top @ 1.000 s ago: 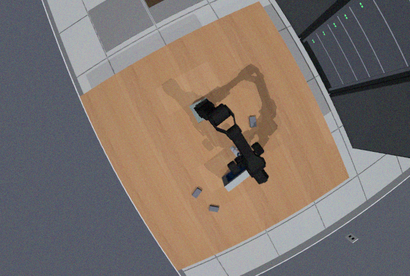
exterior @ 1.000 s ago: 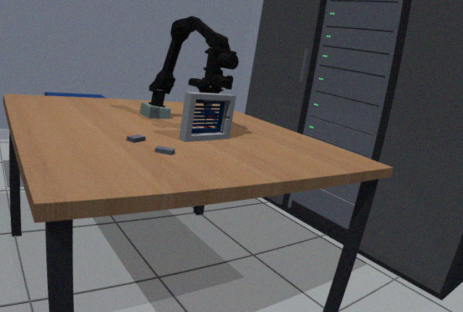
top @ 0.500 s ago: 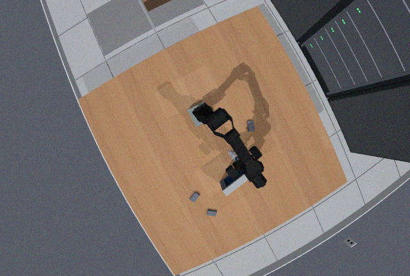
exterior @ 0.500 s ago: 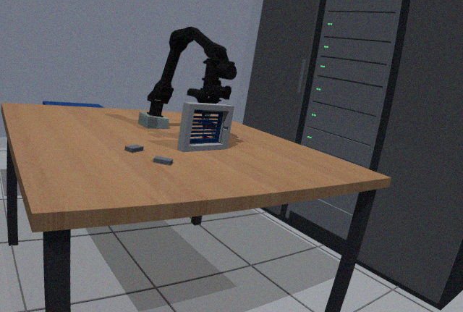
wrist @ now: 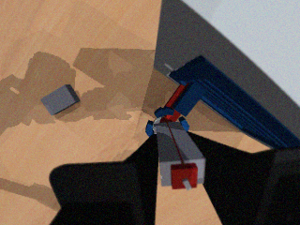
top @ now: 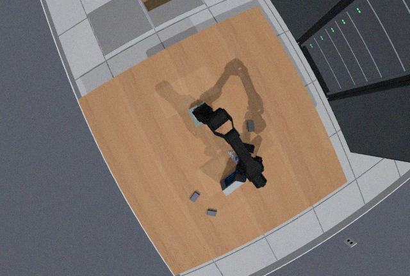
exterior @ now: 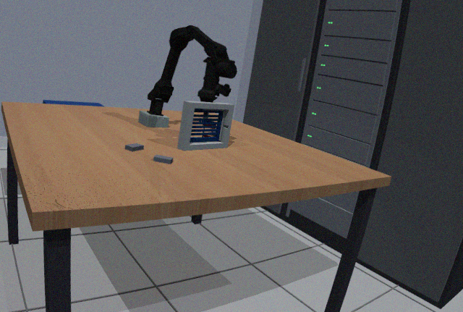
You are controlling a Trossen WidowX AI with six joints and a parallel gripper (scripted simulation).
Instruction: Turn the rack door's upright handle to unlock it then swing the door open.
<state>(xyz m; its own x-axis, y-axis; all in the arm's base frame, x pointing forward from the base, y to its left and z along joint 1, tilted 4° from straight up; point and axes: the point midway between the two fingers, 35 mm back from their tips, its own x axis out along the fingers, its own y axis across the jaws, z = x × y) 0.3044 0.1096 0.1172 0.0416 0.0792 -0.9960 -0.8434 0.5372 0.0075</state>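
The grey rack frame point(top: 233, 188) point(exterior: 184, 129) point(wrist: 253, 37) stands upright on the table. Its blue door point(top: 229, 180) point(exterior: 205, 139) point(wrist: 225, 100) lies about parallel with the frame and looks closed or nearly so. The upright grey handle point(wrist: 170, 147) has a red end and stands out from the door on a blue bracket. It sits at a slant to the door, turned part of the way. My gripper point(wrist: 170, 137) is shut on the handle, one black finger on each side. In the exterior view the frame hides the fingertips; in the top view the arm covers part of the handle.
A small grey block point(top: 250, 125) point(wrist: 60, 99) lies on the arm's side of the frame. Two more blocks, one point(top: 194, 196) point(exterior: 134, 147) and another point(top: 211, 212) point(exterior: 163, 159), lie beyond the frame. The arm's pale base point(top: 196, 120) point(exterior: 153, 119) stands on the table point(top: 139, 127) point(exterior: 93, 177).
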